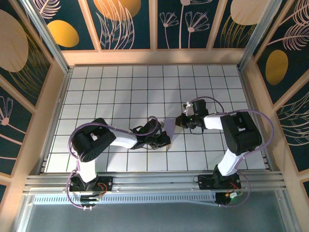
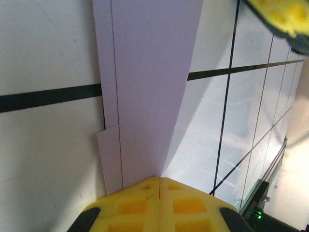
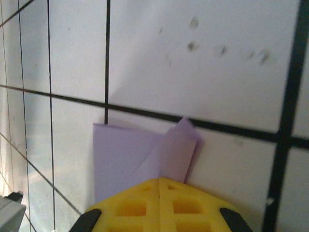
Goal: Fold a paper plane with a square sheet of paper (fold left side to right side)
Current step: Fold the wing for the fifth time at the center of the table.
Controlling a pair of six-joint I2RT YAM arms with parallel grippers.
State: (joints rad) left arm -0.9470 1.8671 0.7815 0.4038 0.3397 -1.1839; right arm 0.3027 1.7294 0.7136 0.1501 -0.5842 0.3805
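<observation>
the folded sheet of paper [image 1: 170, 126] lies on the desk [image 1: 120, 87] between the left hand [image 2: 159, 180] and right hand [image 3: 159, 180], both fully closed with tips against it; a pinch cannot be confirmed. edges should be kept aligned while the crease is pressed flat. the desk is white-tiled, walled by dark floral panels [image 1: 125, 24].

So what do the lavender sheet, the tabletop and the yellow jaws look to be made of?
Lavender paper: thin matte paper; sharp creases and layered flaps.
Tabletop: smooth white board or laminate with a faint sheen and a black printed grid; exact material unclear.
Yellow jaws of the left gripper: probably moulded plastic or rubber, matte, with recessed pockets.
</observation>
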